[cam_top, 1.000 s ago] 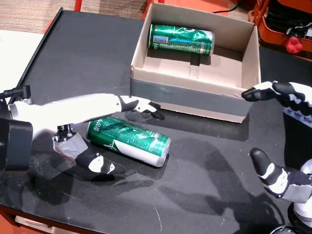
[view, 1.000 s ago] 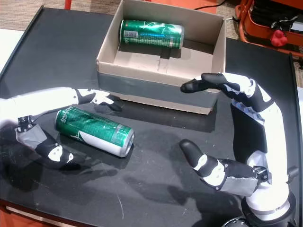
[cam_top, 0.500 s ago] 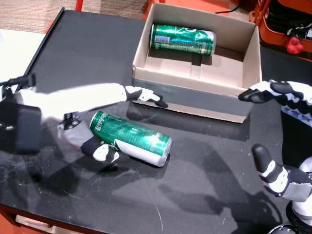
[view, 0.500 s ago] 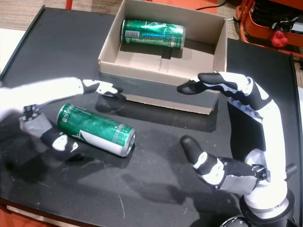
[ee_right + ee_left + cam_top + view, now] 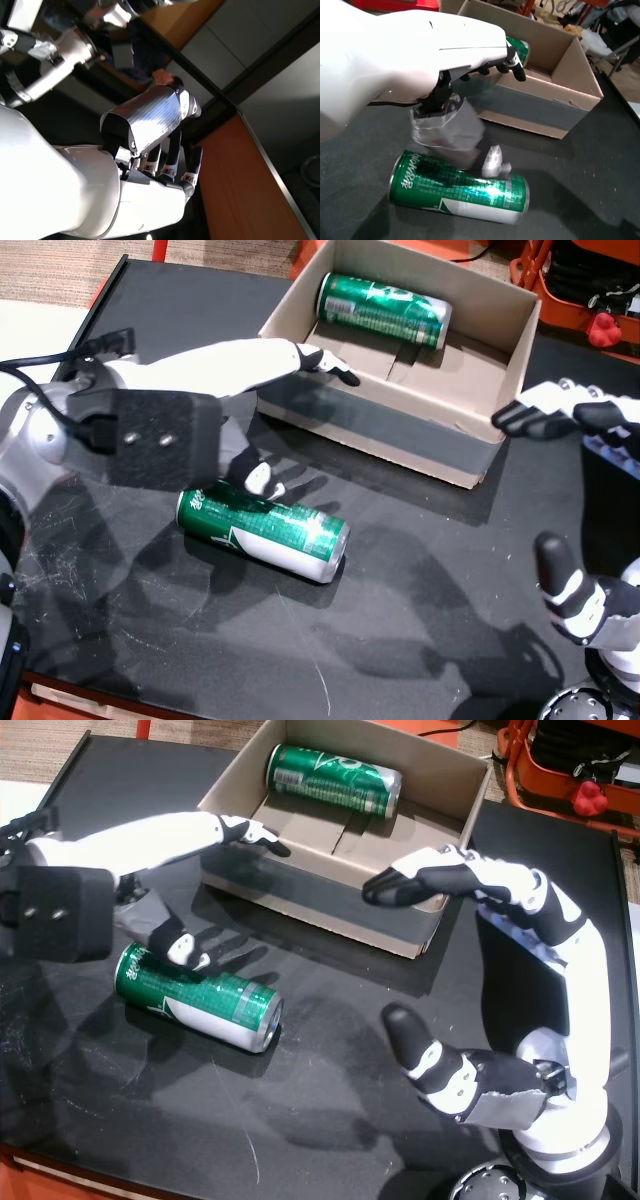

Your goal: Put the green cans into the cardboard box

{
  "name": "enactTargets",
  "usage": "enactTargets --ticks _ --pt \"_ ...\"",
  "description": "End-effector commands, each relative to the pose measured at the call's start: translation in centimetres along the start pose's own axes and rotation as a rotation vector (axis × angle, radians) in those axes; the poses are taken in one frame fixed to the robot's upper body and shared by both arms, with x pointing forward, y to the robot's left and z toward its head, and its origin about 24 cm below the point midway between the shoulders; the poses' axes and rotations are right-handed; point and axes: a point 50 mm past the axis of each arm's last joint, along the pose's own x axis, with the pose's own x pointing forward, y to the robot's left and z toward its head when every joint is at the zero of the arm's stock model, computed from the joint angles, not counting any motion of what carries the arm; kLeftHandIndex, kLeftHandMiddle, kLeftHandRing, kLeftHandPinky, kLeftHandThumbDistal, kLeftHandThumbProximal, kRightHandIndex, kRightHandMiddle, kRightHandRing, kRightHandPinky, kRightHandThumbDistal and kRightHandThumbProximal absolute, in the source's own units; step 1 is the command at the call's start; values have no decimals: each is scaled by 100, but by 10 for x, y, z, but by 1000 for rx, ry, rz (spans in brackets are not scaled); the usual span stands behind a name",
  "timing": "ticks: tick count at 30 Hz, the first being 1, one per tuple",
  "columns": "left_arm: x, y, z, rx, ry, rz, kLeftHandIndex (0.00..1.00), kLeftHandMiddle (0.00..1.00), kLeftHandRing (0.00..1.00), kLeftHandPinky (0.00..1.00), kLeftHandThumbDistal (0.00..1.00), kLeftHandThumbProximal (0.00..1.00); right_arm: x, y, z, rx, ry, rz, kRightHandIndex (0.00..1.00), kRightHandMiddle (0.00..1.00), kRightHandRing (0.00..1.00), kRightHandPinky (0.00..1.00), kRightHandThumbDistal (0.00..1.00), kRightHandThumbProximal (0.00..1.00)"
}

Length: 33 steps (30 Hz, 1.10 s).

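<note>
1. One green can [image 5: 264, 533] lay on its side on the black table [image 5: 420, 590], at about seven o'clock from the cardboard box [image 5: 400, 430].
2. A second green can [image 5: 384, 308] lay inside the box.
3. The left hand [image 5: 160, 935] hung spread above the table can, not touching it, holding nothing.
4. The right hand [image 5: 470, 1075] was wide, empty.

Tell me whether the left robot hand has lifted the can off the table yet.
No. In a head view the green can lies on its side on the black table, with the left robot hand open above it.
</note>
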Motion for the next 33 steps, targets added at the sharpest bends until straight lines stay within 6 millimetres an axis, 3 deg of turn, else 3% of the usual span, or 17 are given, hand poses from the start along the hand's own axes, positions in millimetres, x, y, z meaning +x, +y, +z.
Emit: enactTargets --ticks 1,4,9,15,19,21,22,24,28,33 --pt "1 -1 1 -5 5 -38 88 94 96 89 100 10 -14 16 4 46 41 -84 53 53 58 69 71 75" --pt "-1 -2 -1 -15 1 -59 88 94 95 89 100 8 -13 13 5 44 29 -84 52 53 58 71 71 65" --pt "-5 -1 -4 -22 6 -70 88 95 95 89 99 4 -8 8 3 60 -9 -57 54 53 58 72 70 60" --pt "-9 -1 -7 -15 19 -88 88 95 95 90 96 3 -11 8 2 52 26 -105 51 52 59 71 73 64" --pt "-11 -3 -9 -25 23 -106 88 95 96 90 95 0 -8 7 0 64 27 -103 50 53 59 68 69 58" --pt "-12 -3 -10 -25 29 -116 88 96 97 91 93 0 -8 6 -1 55 28 -103 49 52 58 68 76 63" --pt "-13 -3 -11 -27 30 -120 88 96 97 91 93 0 -8 6 -1 52 32 -102 49 52 58 69 75 64" --pt "-13 -4 -12 -27 33 -126 89 96 98 91 92 0 -7 6 -1 82 29 -101 49 53 59 68 76 56" --pt "-15 -4 -13 -53 30 -125 89 97 99 91 91 0 -6 7 0 83 23 -111 47 52 59 69 76 59" --pt "-17 -5 -14 -85 16 -116 91 98 98 91 90 1 -7 9 2 92 23 -121 47 51 58 68 77 56"
